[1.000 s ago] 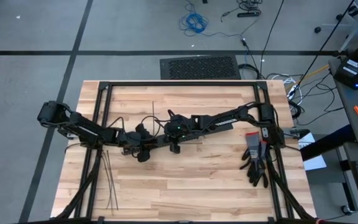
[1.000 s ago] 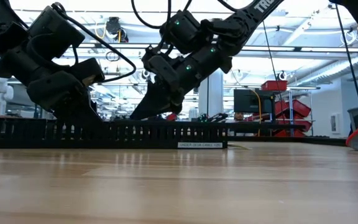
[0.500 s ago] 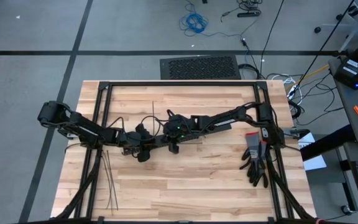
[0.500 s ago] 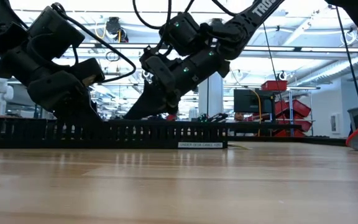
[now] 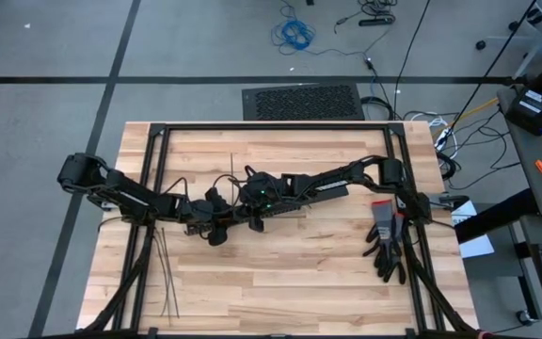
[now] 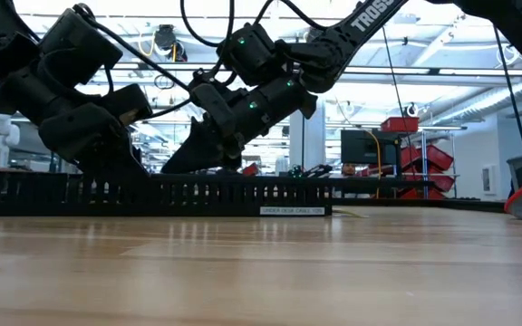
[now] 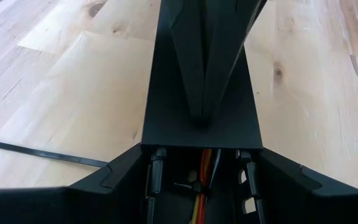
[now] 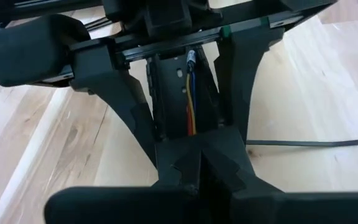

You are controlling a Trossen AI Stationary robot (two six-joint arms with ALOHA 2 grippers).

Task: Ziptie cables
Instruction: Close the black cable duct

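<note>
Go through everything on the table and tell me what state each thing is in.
Left gripper: jaws spread around the black duct.
Right gripper: shut, at the duct.
Cables: lying inside the duct.
Zipties: loose, lying flat.
Black gloves: lying flat at table's edge.

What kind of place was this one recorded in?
Probably a robotics lab or workshop: a butcher-block work table on grey concrete floor with loose cables lying about, and, in the low view, open ceiling lighting and red bins behind it.

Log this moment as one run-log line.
left hand: around duct | right hand: shut, over duct | cables: inside duct | zipties: on table
</note>
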